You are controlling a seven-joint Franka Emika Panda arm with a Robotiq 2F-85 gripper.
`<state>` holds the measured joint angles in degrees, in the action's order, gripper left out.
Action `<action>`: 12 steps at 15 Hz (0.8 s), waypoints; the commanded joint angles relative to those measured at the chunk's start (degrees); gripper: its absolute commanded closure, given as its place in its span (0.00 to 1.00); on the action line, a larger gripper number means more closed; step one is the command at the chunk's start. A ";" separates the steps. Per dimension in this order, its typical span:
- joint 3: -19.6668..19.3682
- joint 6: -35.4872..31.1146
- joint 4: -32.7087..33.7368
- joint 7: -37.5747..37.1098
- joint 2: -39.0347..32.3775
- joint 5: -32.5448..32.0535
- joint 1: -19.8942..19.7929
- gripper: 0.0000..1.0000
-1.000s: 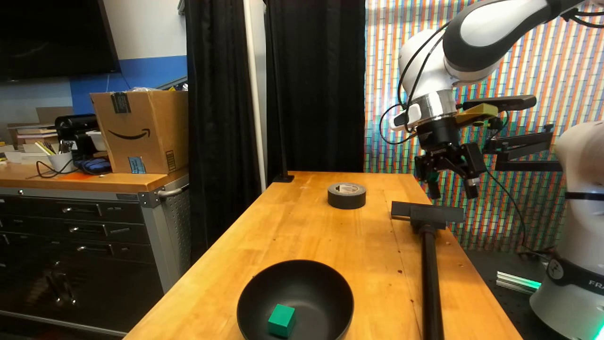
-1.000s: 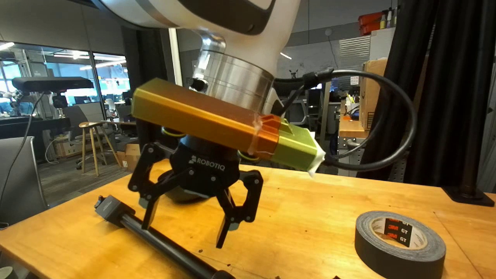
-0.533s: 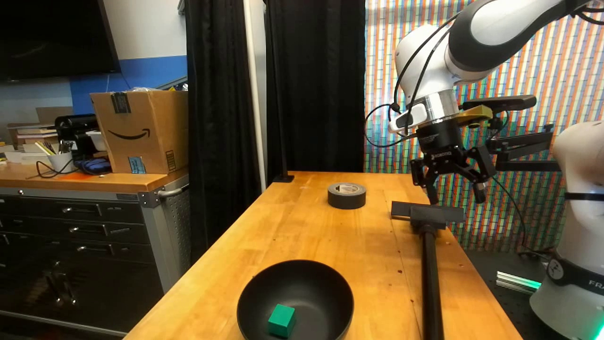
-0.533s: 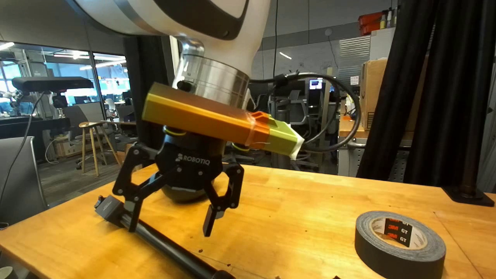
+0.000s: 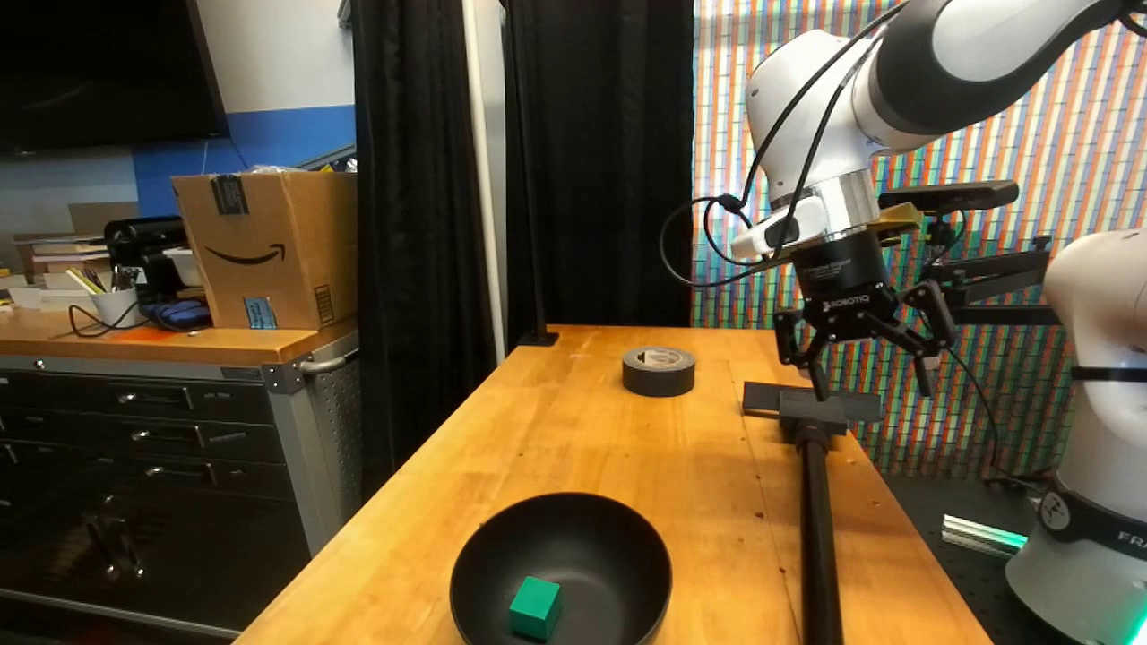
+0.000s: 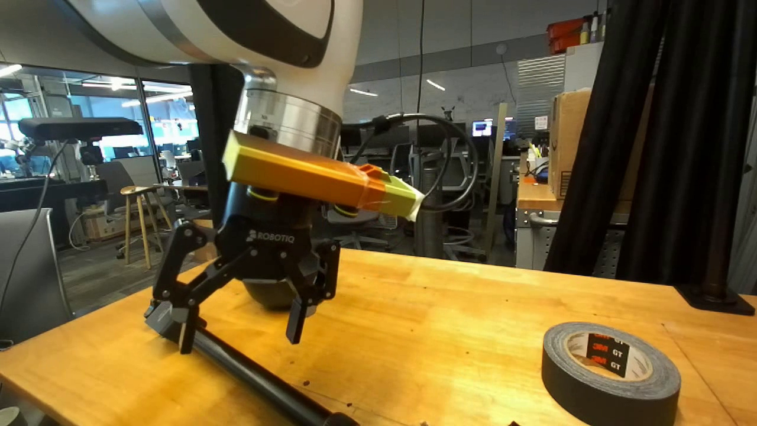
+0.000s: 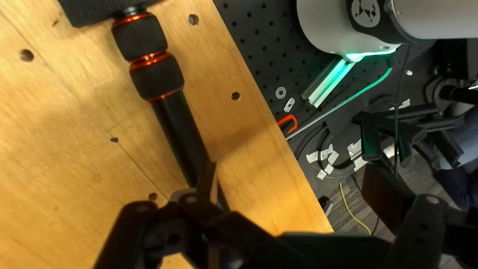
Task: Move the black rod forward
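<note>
The black rod (image 5: 817,528) lies on the wooden table along its edge on the robot's side, with its flat crosspiece (image 5: 811,409) at the far end in an exterior view. The rod also shows in an exterior view (image 6: 254,373), where its lower end runs out of frame. In the wrist view the rod (image 7: 179,130) runs down and passes behind one finger. My gripper (image 5: 871,383) is open and empty above the table edge, near the crosspiece. It also shows open in an exterior view (image 6: 240,338). In the wrist view the gripper (image 7: 295,181) has its fingers wide apart, one over the rod, the other beyond the table edge.
A black bowl (image 5: 618,555) holding a green cube (image 5: 535,609) stands on the table (image 5: 538,466). A roll of tape (image 5: 659,381) lies farther back and shows large in an exterior view (image 6: 615,390). The robot base (image 5: 1084,555) stands beside the table.
My gripper has moved leftward in an exterior view, and slightly down in an exterior view, staying open. The rod, bowl and tape have not moved.
</note>
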<state>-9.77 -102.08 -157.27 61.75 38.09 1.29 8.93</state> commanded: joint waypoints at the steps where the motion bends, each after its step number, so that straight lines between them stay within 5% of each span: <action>1: 1.28 -1.57 2.74 2.95 -3.47 0.72 1.14 0.00; 12: 4.89 -6.40 9.23 5.68 -15.37 0.97 1.53 0.00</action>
<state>-5.68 -107.74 -150.93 66.00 26.22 1.33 10.86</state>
